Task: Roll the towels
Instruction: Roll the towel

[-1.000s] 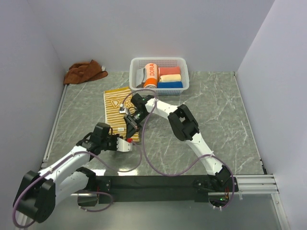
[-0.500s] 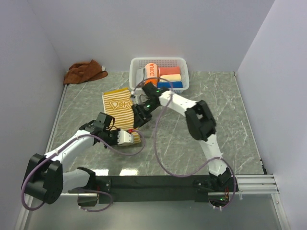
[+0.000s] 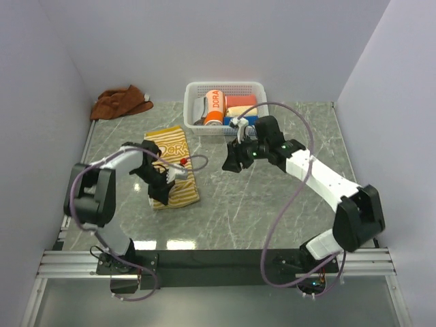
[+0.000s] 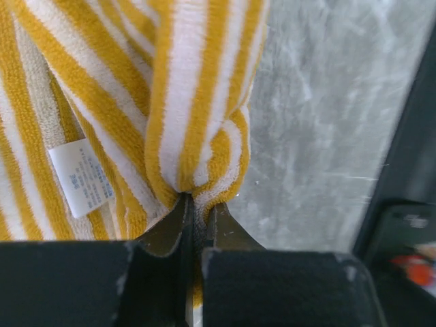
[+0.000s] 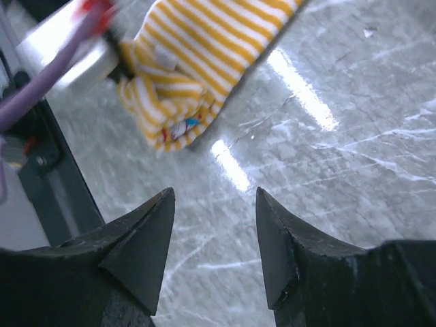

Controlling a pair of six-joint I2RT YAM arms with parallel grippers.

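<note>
A white plastic basket [image 3: 225, 86] stands at the back of a grey marbled table [image 3: 286, 197], and every place here is given from it, as seen from above. Inside the basket lie an orange roll lettered DORA [image 3: 213, 107] and small red, yellow and blue rolls [image 3: 242, 110].

The cream-yellow striped towel [image 3: 174, 153] lies on the table in front of the basket and a little to its left. The end nearer the basket is flat, and the end farther from it is bunched into a loose fold. The left gripper [image 4: 197, 204] is over that farther half, its jaws pressed together on a fold of the striped cloth. A white care label [image 4: 82, 177] shows just beside the pinch.

The right gripper [image 5: 214, 204] hangs just in front of the basket, to the right of the striped towel and apart from it. Its jaws are spread with nothing between them.

The rust-brown towel [image 3: 121, 102] sits crumpled well to the left of the basket, against the back wall.
</note>
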